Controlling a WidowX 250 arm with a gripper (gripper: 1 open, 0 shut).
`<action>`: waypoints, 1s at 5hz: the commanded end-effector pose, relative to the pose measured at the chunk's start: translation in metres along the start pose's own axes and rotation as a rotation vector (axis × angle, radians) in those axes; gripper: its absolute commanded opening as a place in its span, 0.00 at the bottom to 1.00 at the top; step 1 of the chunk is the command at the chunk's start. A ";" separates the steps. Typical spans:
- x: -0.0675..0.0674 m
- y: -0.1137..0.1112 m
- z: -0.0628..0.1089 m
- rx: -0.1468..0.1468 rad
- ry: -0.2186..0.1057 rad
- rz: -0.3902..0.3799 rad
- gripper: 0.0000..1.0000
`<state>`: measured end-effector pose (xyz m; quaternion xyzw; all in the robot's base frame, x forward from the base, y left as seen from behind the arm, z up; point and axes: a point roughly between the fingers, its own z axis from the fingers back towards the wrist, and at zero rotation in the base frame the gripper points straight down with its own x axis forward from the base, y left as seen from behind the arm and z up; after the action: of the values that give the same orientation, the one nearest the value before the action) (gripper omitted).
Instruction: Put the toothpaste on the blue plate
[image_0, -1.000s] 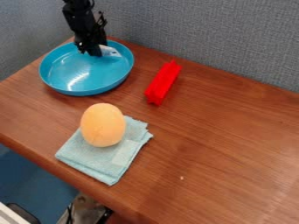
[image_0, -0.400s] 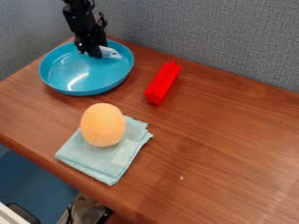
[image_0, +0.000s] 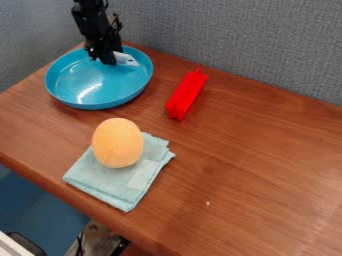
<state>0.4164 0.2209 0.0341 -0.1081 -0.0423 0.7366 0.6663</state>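
Reaching: the black gripper (image_0: 103, 58) points steeply down over the far rim of the blue plate (image_0: 80, 88), its fingers partly apart around the toothpaste (image_0: 126, 60); whether they truly pinch it cannot be told.
Toothpaste: small flat white tube, lying inside the plate at its far edge, right at the gripper's tips and poking out to the side of them.
Blue plate: round, shallow, glossy turquoise plastic, directly beneath the gripper.
Red bar: long, solid, ridge-sided block (image_0: 186, 93), off to the side of the gripper, apart from the plate.
Cloth: pale teal, soft, folded into a rough square (image_0: 131, 176), well apart from the gripper toward the camera.
Orange object: matte, egg-shaped (image_0: 116, 142), resting on the cloth.
Tabletop: polished reddish-brown wood grain (image_0: 254, 160).
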 end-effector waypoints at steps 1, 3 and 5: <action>0.005 -0.012 0.027 -0.061 -0.031 -0.008 0.00; 0.005 -0.012 0.028 -0.057 -0.032 -0.008 0.00; 0.006 -0.012 0.027 -0.052 -0.035 -0.008 0.00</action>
<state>0.4177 0.2219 0.0393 -0.1075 -0.0423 0.7358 0.6672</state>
